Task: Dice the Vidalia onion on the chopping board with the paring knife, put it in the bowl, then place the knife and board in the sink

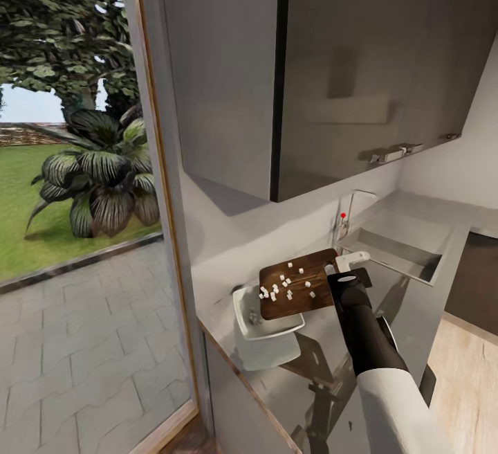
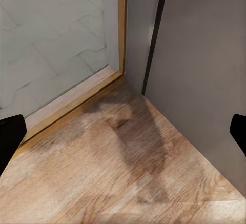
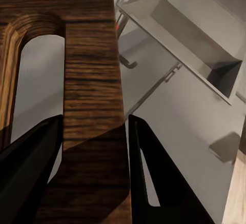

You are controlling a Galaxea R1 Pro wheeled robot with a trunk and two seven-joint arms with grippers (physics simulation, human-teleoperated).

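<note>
1. The right gripper (image 3: 95,147) is clamping the chopping board (image 1: 299,293) beside its handle slot, holding it raised over the bowl (image 1: 263,322).
2. Onion dice (image 1: 283,286) are lying loose ahead; the stiff board likely needs careful tilting.
3. The left gripper (image 2: 123,131) is hanging spread wide, empty.

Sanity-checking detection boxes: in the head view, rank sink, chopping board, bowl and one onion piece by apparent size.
1. sink, though farther away, so true scale is unsure
2. chopping board and bowl: look alike, board overlaps the bowl, not ranked
3. onion piece, smallest
</note>
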